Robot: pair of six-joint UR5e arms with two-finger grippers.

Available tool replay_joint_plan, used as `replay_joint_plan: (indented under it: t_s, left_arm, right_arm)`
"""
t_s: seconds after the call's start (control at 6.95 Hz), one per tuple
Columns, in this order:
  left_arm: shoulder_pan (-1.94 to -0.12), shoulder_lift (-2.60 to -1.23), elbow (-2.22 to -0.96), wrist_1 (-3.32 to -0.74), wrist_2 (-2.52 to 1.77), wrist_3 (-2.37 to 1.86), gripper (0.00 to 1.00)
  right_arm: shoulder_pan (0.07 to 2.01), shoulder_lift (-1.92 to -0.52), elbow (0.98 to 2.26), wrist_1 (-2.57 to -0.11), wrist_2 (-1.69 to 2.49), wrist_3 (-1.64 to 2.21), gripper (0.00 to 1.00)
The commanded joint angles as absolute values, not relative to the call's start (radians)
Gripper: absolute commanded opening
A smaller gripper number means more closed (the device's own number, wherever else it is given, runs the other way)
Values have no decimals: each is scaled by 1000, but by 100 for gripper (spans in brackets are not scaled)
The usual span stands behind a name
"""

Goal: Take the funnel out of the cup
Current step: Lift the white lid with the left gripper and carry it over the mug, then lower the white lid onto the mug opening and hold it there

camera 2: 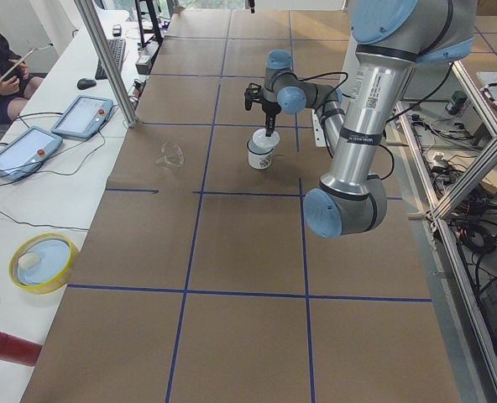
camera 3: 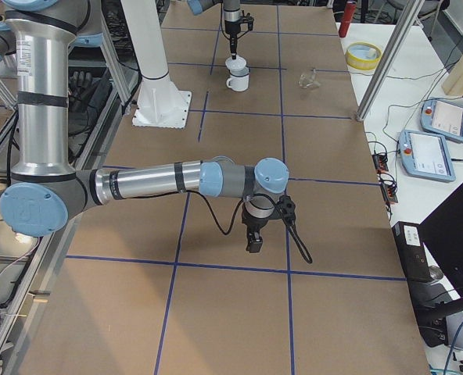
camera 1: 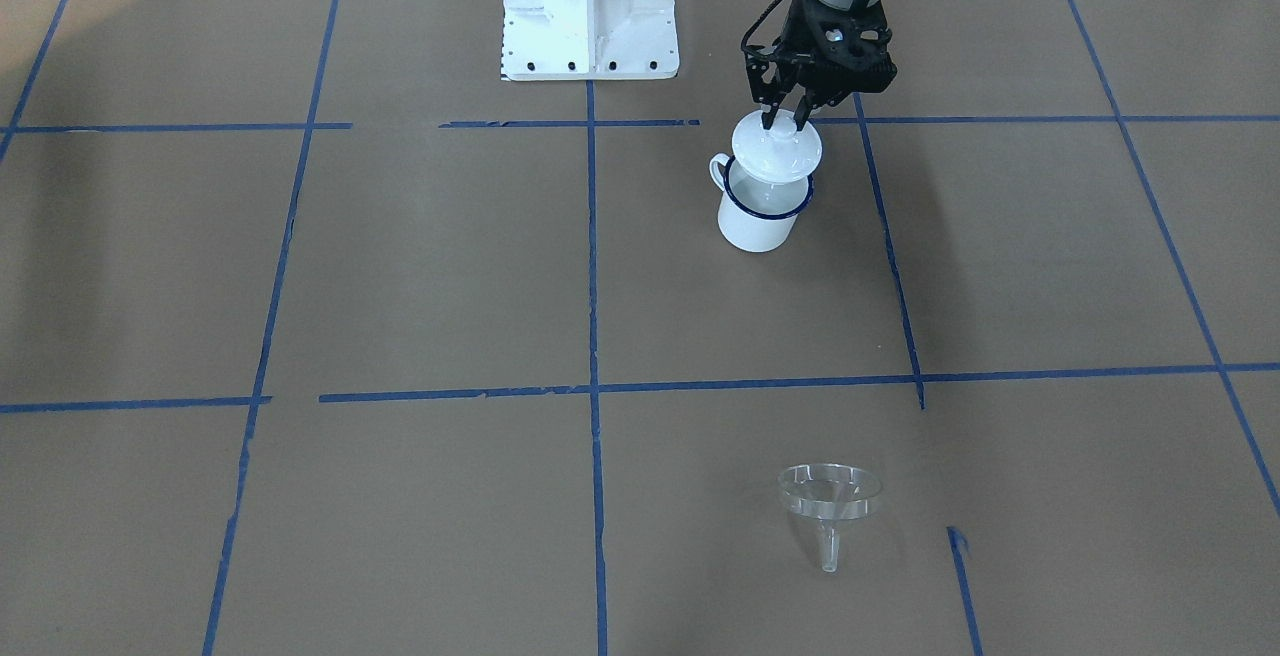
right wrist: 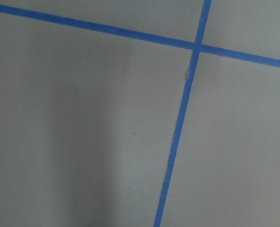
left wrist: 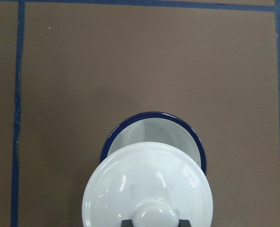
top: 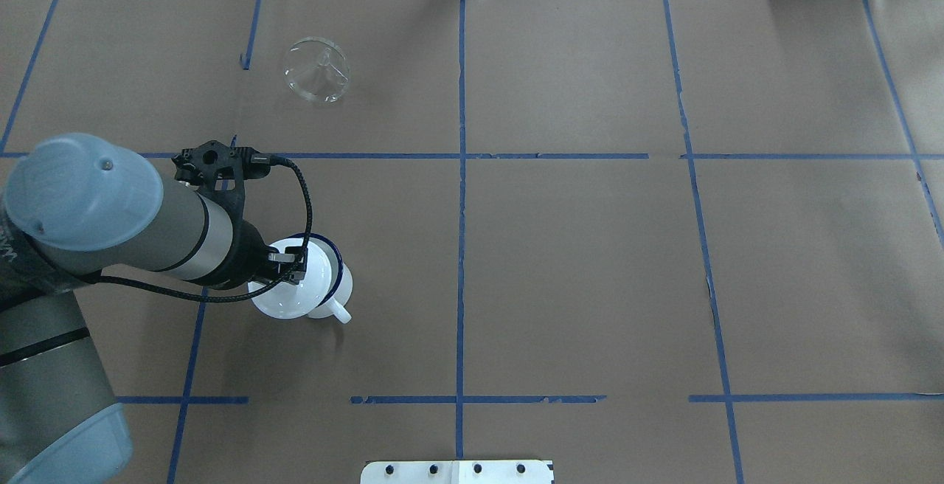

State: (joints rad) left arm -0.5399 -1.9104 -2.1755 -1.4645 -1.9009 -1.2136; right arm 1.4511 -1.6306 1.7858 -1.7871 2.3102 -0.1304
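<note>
The cup [camera 1: 760, 221], a white enamel mug with a dark blue rim, stands upright on the brown table paper. My left gripper [camera 1: 785, 121] is shut on the knob of a white round lid [camera 1: 777, 151], held just above the cup's mouth and offset toward the robot. The left wrist view shows the lid [left wrist: 147, 184] covering the near part of the cup's rim [left wrist: 154, 115]. The clear funnel [camera 1: 828, 496] lies on its side on the table, far from the cup, and also shows in the overhead view [top: 317, 71]. My right gripper [camera 3: 253, 238] hangs over bare paper; I cannot tell its state.
The white robot base [camera 1: 590, 6] stands beside the cup. Blue tape lines grid the table. A yellow-rimmed dish [camera 2: 43, 262], a red cylinder [camera 2: 5, 346] and two tablets [camera 2: 81, 115] lie on the side bench beyond the funnel. An operator sits there.
</note>
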Motion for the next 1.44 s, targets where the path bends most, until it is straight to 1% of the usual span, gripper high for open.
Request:
replay_joint_plan:
  t_s: [0.0,0.43,1.29]
  left_arm:
    - [-564,-1925,-2137,-1460,-1908,-1204,0]
    - [-563,-1954,-2088,-1466,-1908,-1204,0]
    - [-566,-1954,-2091,-1466,-1910,-1204,0]
  right_arm:
    - [1451,-1631,1786,-1787,2310,-130,100]
    - [1451,-1631,1787,-1787,2310,-130,100]
    - [1451,-1631,1787,-1787,2310,-130,100]
